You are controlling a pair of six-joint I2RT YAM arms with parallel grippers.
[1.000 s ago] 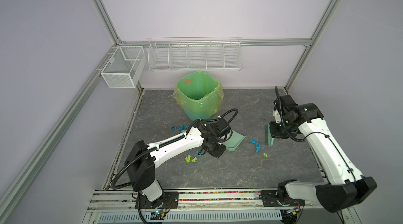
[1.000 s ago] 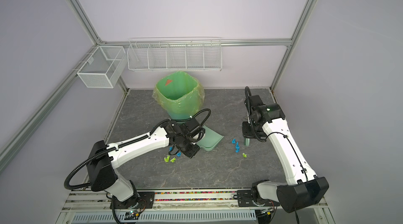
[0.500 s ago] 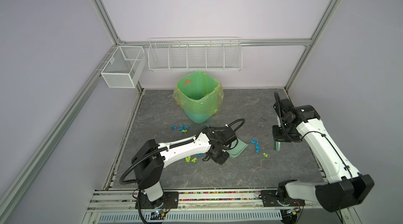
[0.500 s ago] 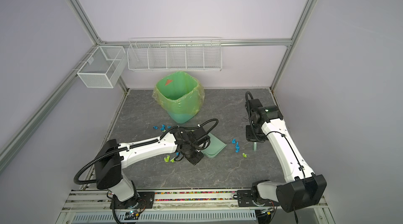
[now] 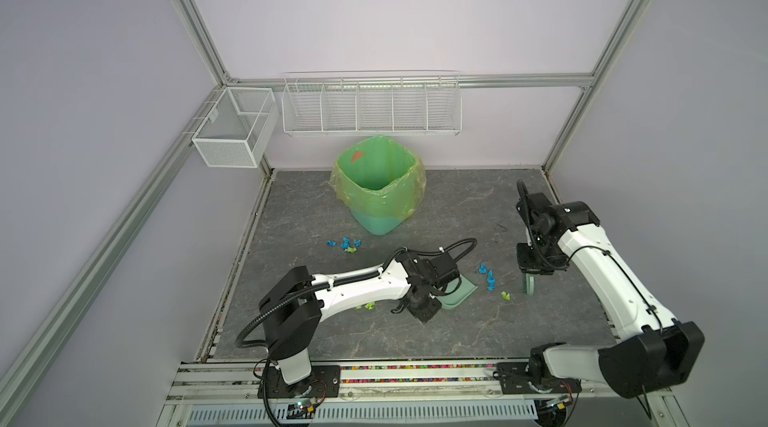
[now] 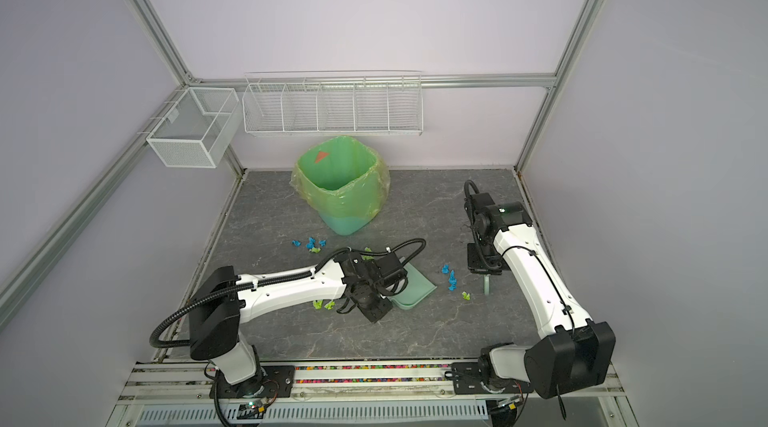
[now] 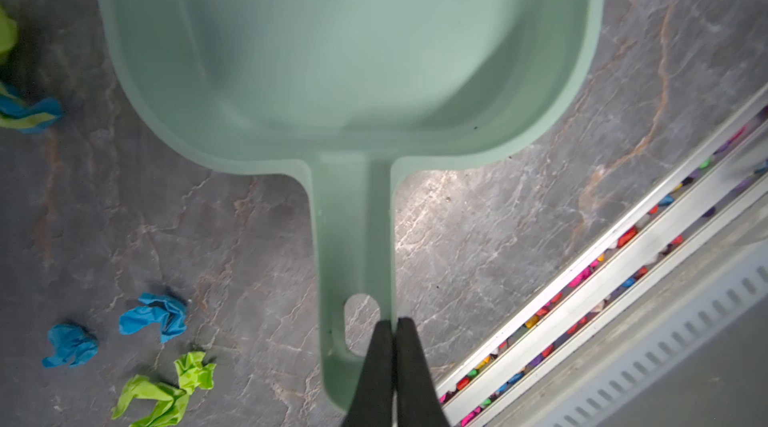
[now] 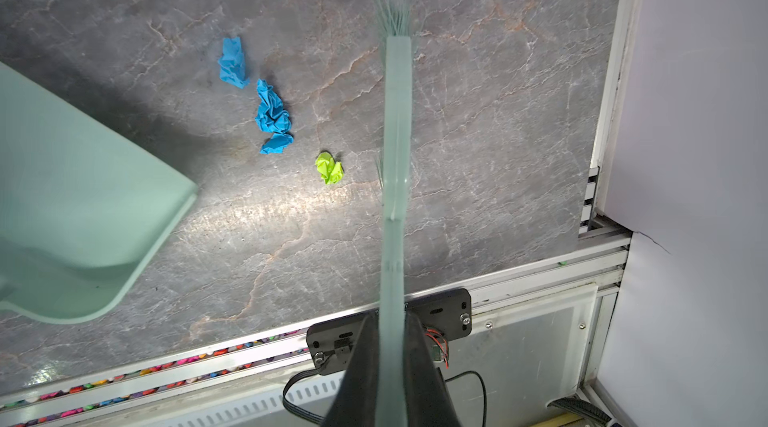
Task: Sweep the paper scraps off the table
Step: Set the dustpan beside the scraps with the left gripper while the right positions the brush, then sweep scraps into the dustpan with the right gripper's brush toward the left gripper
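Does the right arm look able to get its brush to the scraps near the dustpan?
Likely yes: the right gripper holds the brush close beside those paper scraps, with only bare table between, and the dustpan lies beyond them.

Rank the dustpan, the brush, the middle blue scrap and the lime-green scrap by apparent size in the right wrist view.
1. dustpan, although the frame cuts it off
2. brush, long but narrow
3. middle blue scrap
4. lime-green scrap
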